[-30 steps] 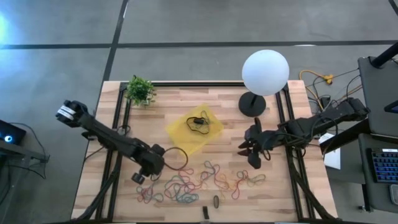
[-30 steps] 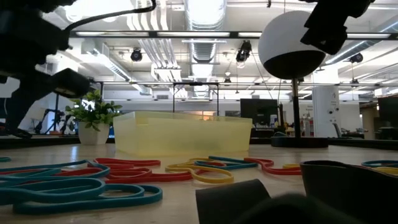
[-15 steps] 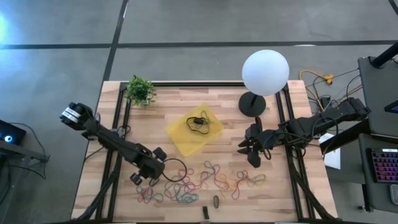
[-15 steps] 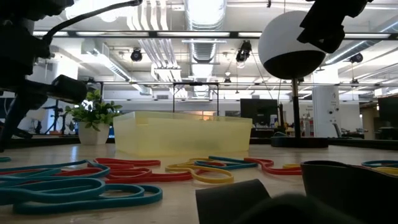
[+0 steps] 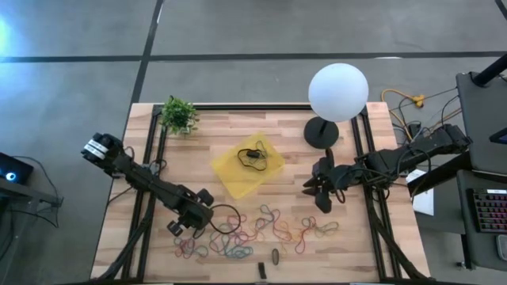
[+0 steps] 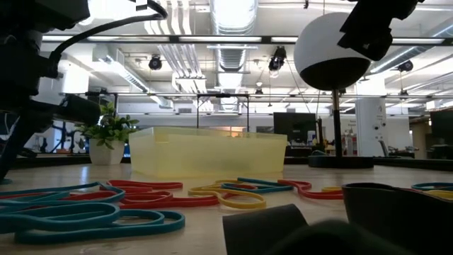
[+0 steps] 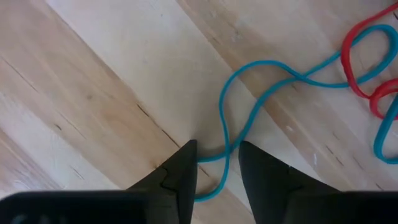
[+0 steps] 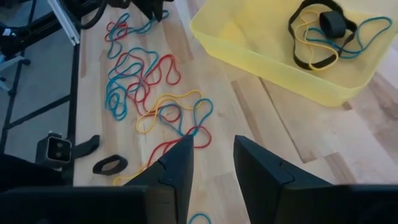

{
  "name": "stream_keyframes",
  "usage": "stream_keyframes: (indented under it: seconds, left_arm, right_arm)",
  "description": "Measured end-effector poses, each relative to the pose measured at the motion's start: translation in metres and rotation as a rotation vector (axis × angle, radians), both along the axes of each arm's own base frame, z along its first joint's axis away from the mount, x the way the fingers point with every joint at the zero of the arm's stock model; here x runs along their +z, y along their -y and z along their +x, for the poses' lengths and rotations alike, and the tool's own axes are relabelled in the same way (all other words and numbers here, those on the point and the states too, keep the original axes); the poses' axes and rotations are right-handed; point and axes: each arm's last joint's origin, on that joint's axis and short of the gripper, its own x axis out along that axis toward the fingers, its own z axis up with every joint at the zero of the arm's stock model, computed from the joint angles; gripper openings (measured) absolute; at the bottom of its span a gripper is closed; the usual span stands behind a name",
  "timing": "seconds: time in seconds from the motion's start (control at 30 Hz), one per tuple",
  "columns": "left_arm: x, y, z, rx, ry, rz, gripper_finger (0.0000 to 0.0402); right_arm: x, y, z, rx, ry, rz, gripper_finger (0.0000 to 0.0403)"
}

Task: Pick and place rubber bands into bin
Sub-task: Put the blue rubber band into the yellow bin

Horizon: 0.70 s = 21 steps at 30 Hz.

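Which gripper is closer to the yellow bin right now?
The right. The left gripper sits just below the bin's lower-left side, at the rubber bands. The right gripper hangs nearer, to the bin's right near the lamp base.

Through the right wrist camera I see my right tool (image 8: 211, 162) held above the wooden bench (image 8: 273, 124), its two dark fingers (image 8: 177, 168) parted with a narrow gap and nothing between them. Beyond them, red, blue and yellow rubber bands (image 8: 149, 87) lie tangled on the boards. The translucent yellow bin (image 8: 249, 46) sits to one side, holding a few bands (image 8: 323, 31): black, tan and blue ones. A small dark oblong ring (image 8: 110, 165) lies near the bench edge, beside a dark bracket (image 8: 59, 147).
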Motion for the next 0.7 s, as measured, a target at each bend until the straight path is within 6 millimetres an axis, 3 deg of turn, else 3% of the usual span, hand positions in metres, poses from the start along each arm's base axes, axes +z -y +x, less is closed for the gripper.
stream_keyframes:
  seconds: [0.23, 0.43, 0.7]
  left_arm:
    - [-0.005, 0.0, 0.0, 0.012, -0.03, -0.007, 0.0008]
    - [-0.003, 0.0, 0.003, 0.107, -0.027, -0.017, 0.0001]
    - [0.029, -0.007, 0.008, 0.242, 0.174, -0.027, 0.0]
  right_arm:
    - [0.0, 0.001, 0.0, -0.014, 0.005, -0.013, 0.0097]
    - [0.0, 0.001, 0.0, -0.032, 0.011, -0.031, 0.0093]
    - [0.0, 0.002, 0.001, -0.035, 0.018, -0.066, 0.0095]
